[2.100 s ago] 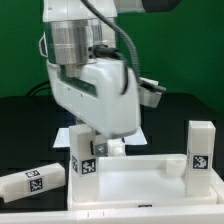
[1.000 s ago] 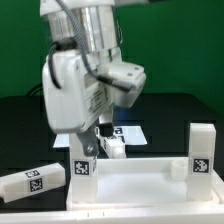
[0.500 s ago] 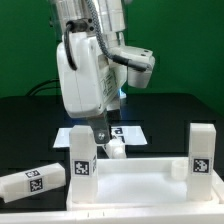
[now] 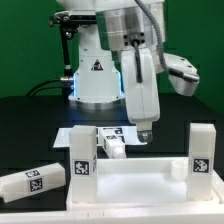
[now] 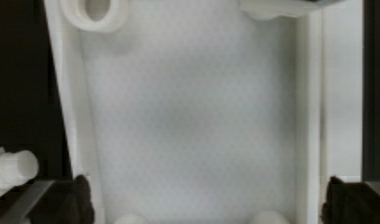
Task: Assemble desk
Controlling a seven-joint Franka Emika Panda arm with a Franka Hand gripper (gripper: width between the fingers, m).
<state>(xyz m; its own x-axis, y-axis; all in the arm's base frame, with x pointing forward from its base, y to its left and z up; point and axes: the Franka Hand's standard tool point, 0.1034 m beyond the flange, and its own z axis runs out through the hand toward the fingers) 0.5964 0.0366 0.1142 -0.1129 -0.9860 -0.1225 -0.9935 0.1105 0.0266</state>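
Observation:
The desk top (image 4: pixel 135 182) lies flat at the front, its raised rim toward me. Two square legs stand upright in its corner sockets, one on the exterior view's left (image 4: pixel 82 156) and one on the right (image 4: pixel 200 150). A third leg (image 4: pixel 31 180) lies loose on the table at the left. A fourth leg (image 4: pixel 110 142) lies just behind the top. My gripper (image 4: pixel 145 136) hangs over the back edge of the top, open and empty. In the wrist view the desk top (image 5: pixel 187 110) fills the picture, with an open socket (image 5: pixel 94 10), and my gripper (image 5: pixel 208 205) is spread wide with nothing between the fingers.
The marker board (image 4: pixel 128 131) lies on the black table behind the desk top. The robot's base (image 4: pixel 95 80) stands at the back, with a green wall behind it. The right upright leg stands close to my gripper, on the exterior view's right.
The arm has turned and swung to the exterior view's right, away from the left upright leg. My gripper now hangs nearer the middle of the top's back edge.

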